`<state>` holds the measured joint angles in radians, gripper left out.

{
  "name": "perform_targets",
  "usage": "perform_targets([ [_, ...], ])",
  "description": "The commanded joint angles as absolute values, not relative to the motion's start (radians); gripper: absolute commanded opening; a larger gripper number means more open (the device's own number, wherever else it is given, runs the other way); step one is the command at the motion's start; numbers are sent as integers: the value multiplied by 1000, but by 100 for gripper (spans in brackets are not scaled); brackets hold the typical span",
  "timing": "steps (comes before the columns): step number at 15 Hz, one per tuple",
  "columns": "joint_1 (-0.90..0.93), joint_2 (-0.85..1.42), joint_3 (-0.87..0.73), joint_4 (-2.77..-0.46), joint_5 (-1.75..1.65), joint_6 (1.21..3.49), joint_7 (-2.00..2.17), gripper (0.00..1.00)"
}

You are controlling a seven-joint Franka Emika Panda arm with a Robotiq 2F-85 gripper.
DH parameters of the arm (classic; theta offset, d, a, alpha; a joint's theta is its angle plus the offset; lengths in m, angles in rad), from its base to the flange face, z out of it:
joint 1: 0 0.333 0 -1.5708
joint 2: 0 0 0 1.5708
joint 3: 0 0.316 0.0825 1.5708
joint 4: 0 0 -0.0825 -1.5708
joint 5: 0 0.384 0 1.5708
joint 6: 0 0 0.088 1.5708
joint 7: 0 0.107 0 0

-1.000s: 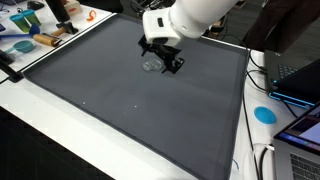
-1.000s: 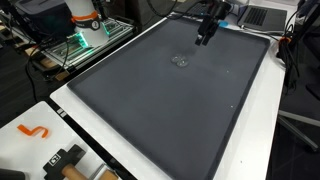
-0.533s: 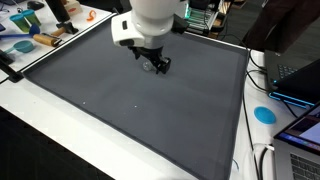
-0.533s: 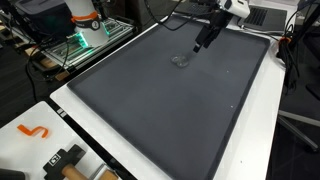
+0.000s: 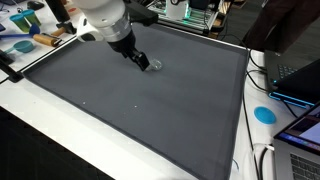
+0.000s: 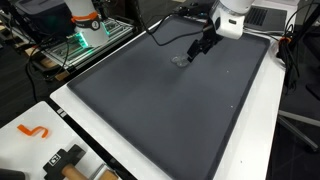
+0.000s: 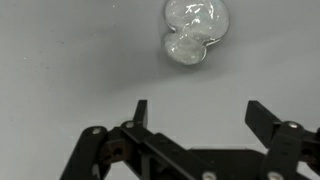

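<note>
**Open claw hangs beside a small clear object on the grey mat**

The gripper (image 5: 141, 60) hangs low over the grey mat (image 5: 150, 110), tilted at a slant from the white arm above it. In the wrist view its two fingers (image 7: 141, 108) stand wide apart with nothing between them. The clear object (image 7: 195, 30), a glossy lump of two rounded lobes, lies on the mat ahead of the fingertips, roughly centred on the gap and apart from both fingers. In both exterior views it (image 5: 155, 66) sits just beside the claw's tips, on the far half of the mat; whether a tip touches it cannot be told there. The object (image 6: 181, 60) lies flat on the mat. A blue disc (image 5: 264, 114) rests on the white table to the right of the mat, and an orange hook (image 6: 33, 131) lies on the far left corner of the table.
</note>
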<state>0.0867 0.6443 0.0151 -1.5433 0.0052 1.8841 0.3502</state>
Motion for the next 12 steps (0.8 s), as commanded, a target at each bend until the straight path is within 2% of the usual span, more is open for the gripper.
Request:
perform_targets([
  [1,32,618,18,-1584,98,1923,278,100],
  [12,-41,417,26,-1808,203,2107,55,100],
])
